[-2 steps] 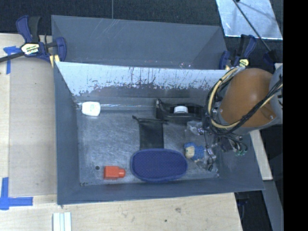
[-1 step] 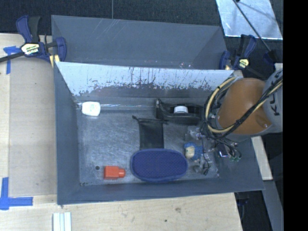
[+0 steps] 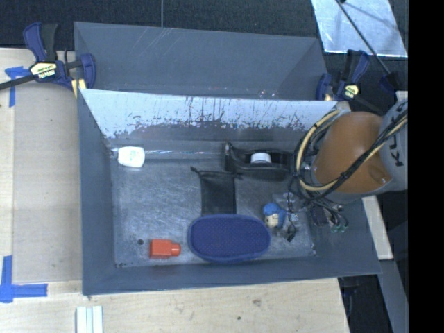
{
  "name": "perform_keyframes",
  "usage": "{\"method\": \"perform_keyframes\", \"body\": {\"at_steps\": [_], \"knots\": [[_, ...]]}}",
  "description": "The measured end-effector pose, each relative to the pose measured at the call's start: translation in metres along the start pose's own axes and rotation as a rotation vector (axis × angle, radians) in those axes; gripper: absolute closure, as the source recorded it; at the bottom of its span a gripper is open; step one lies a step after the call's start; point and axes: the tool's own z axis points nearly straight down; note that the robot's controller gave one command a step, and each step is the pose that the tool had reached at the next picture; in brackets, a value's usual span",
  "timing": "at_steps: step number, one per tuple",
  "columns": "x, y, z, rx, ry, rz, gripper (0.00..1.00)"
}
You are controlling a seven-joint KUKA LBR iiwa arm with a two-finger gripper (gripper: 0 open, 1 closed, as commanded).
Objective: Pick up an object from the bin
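Observation:
My gripper (image 3: 292, 222) is low in the bin's right part, near the right wall. Right beside it on the left lies a small blue and yellow toy (image 3: 271, 214), close to it or touching; I cannot tell which. A large dark blue oval pad (image 3: 229, 238) lies left of the toy at the bin's front. A black flat sheet (image 3: 217, 193) rests just behind the pad.
A black tape dispenser with a white roll (image 3: 254, 160) lies at the back wall, behind the gripper. A white cap-like piece (image 3: 131, 157) sits at the back left and a small red block (image 3: 164, 249) at the front left. The arm's orange dome and cables hang over the right side.

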Motion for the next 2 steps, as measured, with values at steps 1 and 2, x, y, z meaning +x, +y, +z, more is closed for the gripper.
{"method": "perform_keyframes", "body": {"at_steps": [1, 2], "knots": [[-0.004, 0.011, -0.1, 0.002, -0.009, -0.05, 1.0], [-0.017, 0.022, -0.272, 0.003, -0.013, -0.016, 1.0]]}}
